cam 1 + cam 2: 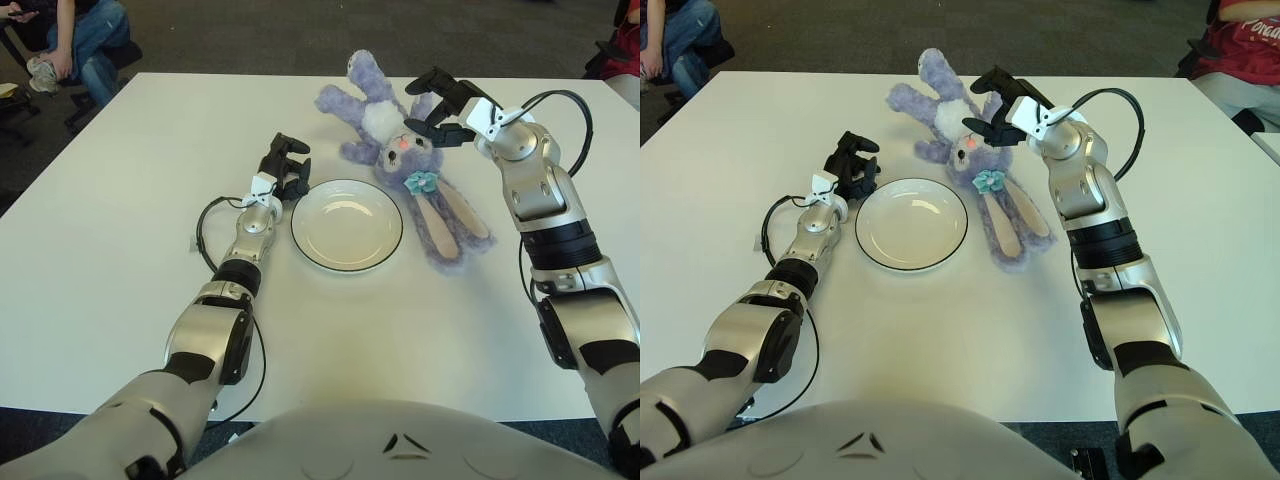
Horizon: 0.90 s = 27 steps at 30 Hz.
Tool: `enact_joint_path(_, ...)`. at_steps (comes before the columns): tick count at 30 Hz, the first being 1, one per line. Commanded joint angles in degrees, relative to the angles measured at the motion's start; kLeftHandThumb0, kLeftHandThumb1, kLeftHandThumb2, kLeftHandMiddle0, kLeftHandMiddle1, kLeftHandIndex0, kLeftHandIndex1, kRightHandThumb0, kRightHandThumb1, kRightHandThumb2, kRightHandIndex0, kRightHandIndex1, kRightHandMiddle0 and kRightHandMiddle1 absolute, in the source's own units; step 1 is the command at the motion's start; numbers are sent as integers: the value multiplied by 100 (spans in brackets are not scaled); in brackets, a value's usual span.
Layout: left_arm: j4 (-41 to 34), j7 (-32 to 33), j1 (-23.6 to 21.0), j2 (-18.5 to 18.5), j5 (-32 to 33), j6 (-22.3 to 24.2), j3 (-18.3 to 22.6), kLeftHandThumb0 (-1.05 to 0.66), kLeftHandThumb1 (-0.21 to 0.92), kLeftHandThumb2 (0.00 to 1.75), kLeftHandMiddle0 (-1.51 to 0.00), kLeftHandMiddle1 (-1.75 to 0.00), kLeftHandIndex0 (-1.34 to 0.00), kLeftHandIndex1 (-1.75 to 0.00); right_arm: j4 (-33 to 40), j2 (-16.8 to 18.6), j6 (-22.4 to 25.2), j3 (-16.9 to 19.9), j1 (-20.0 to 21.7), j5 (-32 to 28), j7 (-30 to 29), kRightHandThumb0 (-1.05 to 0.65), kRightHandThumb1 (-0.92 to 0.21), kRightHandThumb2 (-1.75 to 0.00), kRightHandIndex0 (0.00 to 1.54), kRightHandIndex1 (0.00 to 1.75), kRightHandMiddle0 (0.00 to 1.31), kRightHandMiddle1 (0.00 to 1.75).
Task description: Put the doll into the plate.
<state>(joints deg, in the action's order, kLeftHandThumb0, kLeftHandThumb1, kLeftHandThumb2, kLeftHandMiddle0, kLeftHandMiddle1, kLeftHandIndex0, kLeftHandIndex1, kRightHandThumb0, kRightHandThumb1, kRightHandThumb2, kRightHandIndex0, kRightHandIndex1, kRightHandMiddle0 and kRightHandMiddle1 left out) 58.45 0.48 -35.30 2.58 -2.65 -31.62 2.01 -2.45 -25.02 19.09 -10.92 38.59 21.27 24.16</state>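
White rectangular worktop [120,250] is carrying a round white plate with a thin dark rim [347,225] near its middle. Plate is holding nothing. Purple plush rabbit doll with white belly, pink nose and teal bow [405,160] is lying flat just right of and behind the plate, long ears pointing toward the robot, one ear close to the plate rim.

Right robot hand [440,108] is hovering over the doll's head, fingers [992,80] spread wide around it, gripping nothing; contact with the plush cannot be judged. Left robot hand [283,165] is showing just left of the plate, fingers curled, holding nothing.

Left eye view is showing a seated person in jeans [70,40] at the far left corner. Right eye view is showing another person in red [1240,50] at the far right.
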Motion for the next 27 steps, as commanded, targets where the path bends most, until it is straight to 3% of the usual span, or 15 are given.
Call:
enact_joint_path(1, 155, -37, 226, 32, -61, -12, -32, 0, 65, 91, -29, -172, -27, -172, 243, -21, 7, -10, -123, -7, 30, -97, -92, -54, 6, 80, 0, 89)
enact_joint_path(8, 127, -38, 239, 3, -31, -29, -23, -1, 65, 91, -29, -172, -27, -172, 144, -204, -224, -200, -193, 193, 78, -96, -92, -55, 11, 91, 0, 91)
enact_joint_path(17, 95, -11, 268, -34, -4, -117, 1, 0, 65, 91, -29, -172, -27, -172, 185, -473, -389, -450, -235, 463, 321, -101, -92, -58, 13, 103, 0, 79)
enact_joint_path(21, 90, -20, 280, -43, 6, -137, 11, 0, 65, 91, -29, -172, -27, -172, 217, -568, -420, -542, -269, 607, 390, -103, -92, -60, 12, 98, 0, 75)
enact_joint_path(27, 78, -6, 290, -50, 9, -144, 26, 0, 65, 91, -29, -173, -27, -172, 203, -708, -459, -699, -244, 918, 477, -105, -92, -61, 12, 56, 0, 69)
